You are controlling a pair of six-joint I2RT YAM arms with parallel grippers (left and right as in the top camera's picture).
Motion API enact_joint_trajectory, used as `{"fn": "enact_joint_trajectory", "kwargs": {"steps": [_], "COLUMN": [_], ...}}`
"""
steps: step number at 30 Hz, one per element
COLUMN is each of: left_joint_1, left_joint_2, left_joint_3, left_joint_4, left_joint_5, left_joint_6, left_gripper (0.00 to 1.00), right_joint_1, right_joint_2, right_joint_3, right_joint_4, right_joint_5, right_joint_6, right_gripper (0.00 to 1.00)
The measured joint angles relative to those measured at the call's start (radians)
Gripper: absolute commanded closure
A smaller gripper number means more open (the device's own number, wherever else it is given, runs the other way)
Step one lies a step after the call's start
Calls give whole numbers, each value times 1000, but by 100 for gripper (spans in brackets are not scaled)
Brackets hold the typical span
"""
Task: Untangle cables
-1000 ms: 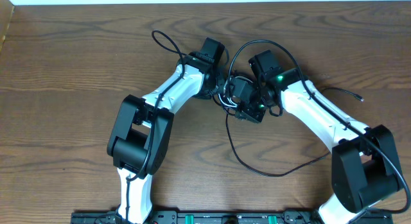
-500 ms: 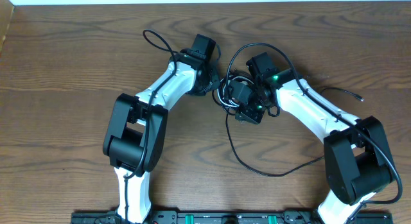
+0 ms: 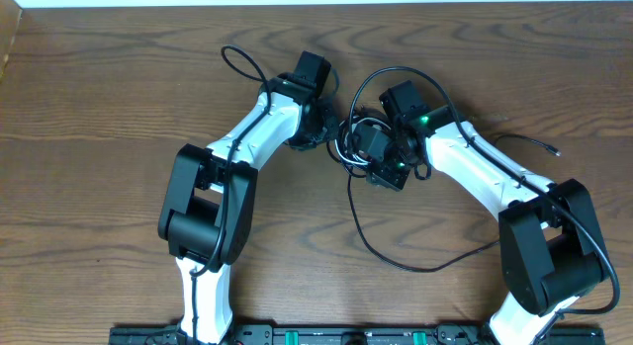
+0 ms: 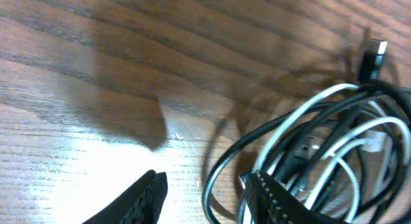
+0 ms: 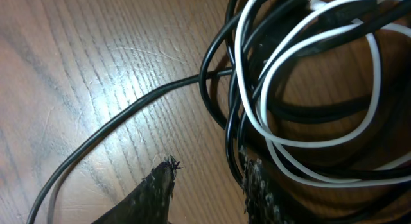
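cables (image 3: 344,145), thin black and white cords, knotted mid wooden table (image 3: 99,137), mostly hidden under both arms overhead. left gripper (image 4: 202,192) jaws apart, black strand in the gap; right gripper (image 5: 209,185) apart too, tips in view. left arm has shifted left.

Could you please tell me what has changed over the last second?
The left arm swung slightly left, and the black cord looping by its wrist went with it. The elbow of the right arm shifted slightly left too. Nothing was visibly gripped or released. The tangled bundle and the long black cable trailing from it stayed put.
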Motion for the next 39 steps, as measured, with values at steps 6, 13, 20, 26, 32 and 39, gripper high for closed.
{"fn": "enact_joint_trajectory", "kwargs": {"steps": [6,13,20,26,32,39], "left_joint_1": [1,1,-6,-9,-8,-8], "left_joint_2": [0,0,27,76,95,98], "left_joint_3": [24,24,24,28,40,42], "left_joint_4": [-35,-43,-39,-7,7,8], "left_joint_5": [80,113,115,129,148,152], "left_joint_6": [18,27,27,35,35,43], "left_gripper": [54,54,55,75,87,87], "right_joint_1": [0,0,0,0,0,0], "right_joint_2": [6,72,74,74,74,75], "right_joint_3": [-5,-10,-11,-11,-11,-11], "right_joint_4": [12,23,35,40,41,42], "right_joint_5": [27,43,48,49,49,51], "right_joint_6": [0,0,-4,-4,-4,-5], "right_gripper": [68,71,83,83,80,99]}}
